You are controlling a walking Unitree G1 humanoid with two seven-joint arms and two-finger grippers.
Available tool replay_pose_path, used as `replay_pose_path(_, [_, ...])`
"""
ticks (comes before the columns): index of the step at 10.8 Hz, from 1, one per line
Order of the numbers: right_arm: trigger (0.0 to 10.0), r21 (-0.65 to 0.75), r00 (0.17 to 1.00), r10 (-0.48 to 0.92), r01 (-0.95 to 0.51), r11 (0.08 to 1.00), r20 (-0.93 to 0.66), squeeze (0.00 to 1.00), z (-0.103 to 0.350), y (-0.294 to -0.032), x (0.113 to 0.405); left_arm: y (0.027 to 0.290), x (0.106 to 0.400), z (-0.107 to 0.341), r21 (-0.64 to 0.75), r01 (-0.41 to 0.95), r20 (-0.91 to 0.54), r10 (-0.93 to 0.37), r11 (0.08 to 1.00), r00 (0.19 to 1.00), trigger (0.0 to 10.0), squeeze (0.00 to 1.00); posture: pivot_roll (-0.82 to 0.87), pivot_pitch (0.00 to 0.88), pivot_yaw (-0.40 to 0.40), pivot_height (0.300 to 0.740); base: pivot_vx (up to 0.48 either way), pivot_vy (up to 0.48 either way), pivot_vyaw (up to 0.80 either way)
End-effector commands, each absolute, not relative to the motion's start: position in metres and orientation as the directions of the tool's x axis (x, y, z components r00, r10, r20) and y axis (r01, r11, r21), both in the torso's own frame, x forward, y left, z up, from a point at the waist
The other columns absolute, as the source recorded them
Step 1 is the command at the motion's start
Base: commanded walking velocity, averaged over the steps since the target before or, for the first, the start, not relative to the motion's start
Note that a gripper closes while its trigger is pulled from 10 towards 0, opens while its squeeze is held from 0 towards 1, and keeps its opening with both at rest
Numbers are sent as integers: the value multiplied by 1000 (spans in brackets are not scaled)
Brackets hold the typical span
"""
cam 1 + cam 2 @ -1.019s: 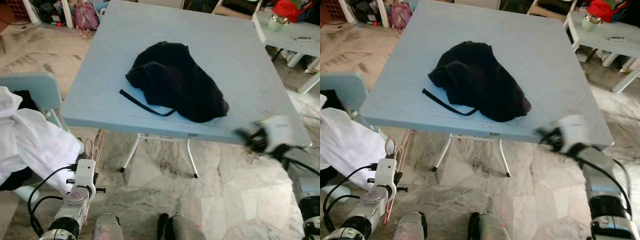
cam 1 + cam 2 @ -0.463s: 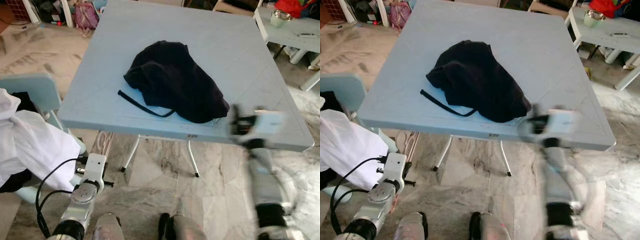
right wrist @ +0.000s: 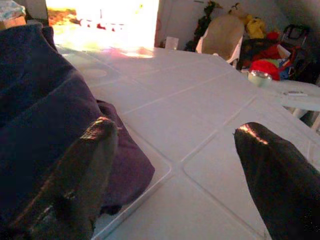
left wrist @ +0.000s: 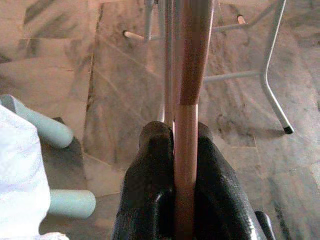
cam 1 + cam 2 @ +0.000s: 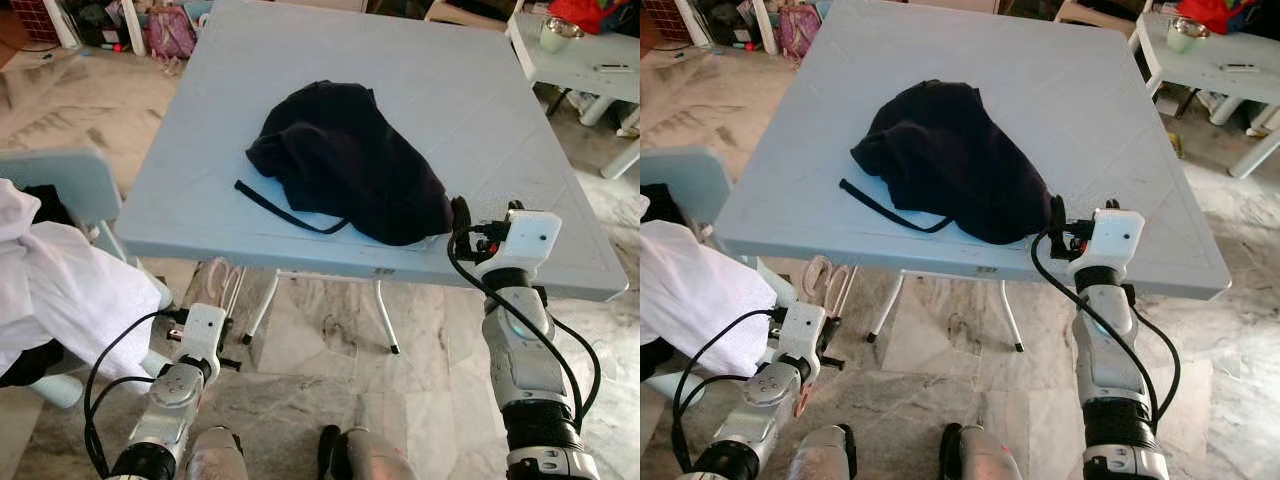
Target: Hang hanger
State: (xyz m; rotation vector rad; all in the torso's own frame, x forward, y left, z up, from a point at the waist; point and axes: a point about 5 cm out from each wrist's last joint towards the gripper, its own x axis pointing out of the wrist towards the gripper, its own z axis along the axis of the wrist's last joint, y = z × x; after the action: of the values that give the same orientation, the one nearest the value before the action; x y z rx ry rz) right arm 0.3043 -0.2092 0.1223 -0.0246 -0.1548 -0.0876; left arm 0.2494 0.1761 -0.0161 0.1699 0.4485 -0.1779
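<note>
Low at the frame's lower left, the left claw [image 4: 185,165] is clamped on a copper-coloured hanger [image 4: 190,75] above the marble floor [image 5: 300,380]. At right centre, the right claw [image 3: 175,165] is spread wide at the near edge of the light blue tabletop [image 5: 330,40], one finger [image 3: 70,170] beside the black garment [image 5: 350,160] heaped mid-table

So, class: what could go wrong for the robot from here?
1. The open right gripper sits at the dark garment's edge; it may pinch only a fold, or drag the garment off the near edge of the table.
2. The left gripper holds the hanger low; it could knock the table leg.
</note>
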Motion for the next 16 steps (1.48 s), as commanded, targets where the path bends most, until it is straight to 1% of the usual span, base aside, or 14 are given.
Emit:
replay_pose_path(1, [10000,-21,983,-101,106,994,153,0,124,-212,303,175,246,-18,124,220,-460,-140,968,877,10000,0,7,141,-77,740,-251,0,0])
replay_pose_path(10, [10000,-19,985,-107,111,994,131,0,122,-210,306,175,247,-21,133,236,-494,-142,963,858,10000,0,7,142,-69,740,-326,0,0])
replay_pose_path(11, [10000,4,988,-109,110,994,110,0,118,-210,307,174,250,-19,141,237,-485,-142,961,863,10000,0,8,140,-72,740,-341,0,0])
replay_pose_path(13, [10000,26,992,-97,95,995,78,0,114,-207,312,175,256,-12,139,217,-447,-134,966,884,10000,0,11,150,-66,740,0,0,0])
replay_pose_path(14, [10000,43,992,-109,107,993,57,0,110,-207,311,177,255,-10,124,201,-435,-128,972,891,10000,0,10,161,-63,740,0,0,0])
replay_pose_path(15, [10000,29,994,-108,107,994,36,0,104,-207,308,178,251,-13,89,186,-449,-128,978,885,10000,0,12,161,-65,740,0,0,0])
replay_pose_path(16, [10000,35,994,-107,106,994,18,0,99,-206,306,178,250,-13,79,182,-445,-129,980,886,10000,0,13,159,-67,740,0,480,0])
